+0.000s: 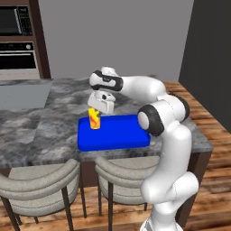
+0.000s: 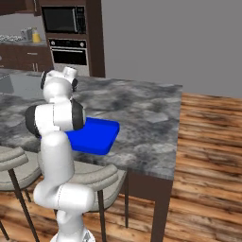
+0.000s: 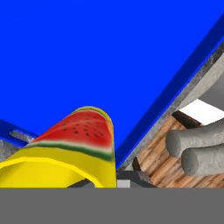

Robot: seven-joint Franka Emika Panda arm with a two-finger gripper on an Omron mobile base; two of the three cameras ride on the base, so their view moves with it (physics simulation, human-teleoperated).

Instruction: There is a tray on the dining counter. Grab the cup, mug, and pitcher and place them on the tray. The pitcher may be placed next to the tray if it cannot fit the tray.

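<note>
The cup [image 1: 94, 119], yellow with a red mark, is upright at the far left corner of the blue tray [image 1: 122, 135], directly under the fingers [image 1: 100, 109], which are clamped narrow on its rim. Whether its base touches the tray is unclear. The tray lies near the tabletop's [image 1: 54, 122] front edge, its remaining surface bare. Two grey stools [image 1: 40, 178] stand below that edge; a built-in oven [image 2: 68, 52] takes up part of the far wall.

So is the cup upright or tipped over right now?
Upright. The cup stands with its rim up at the far left corner of the blue tray, with the shut gripper at its rim.
</note>
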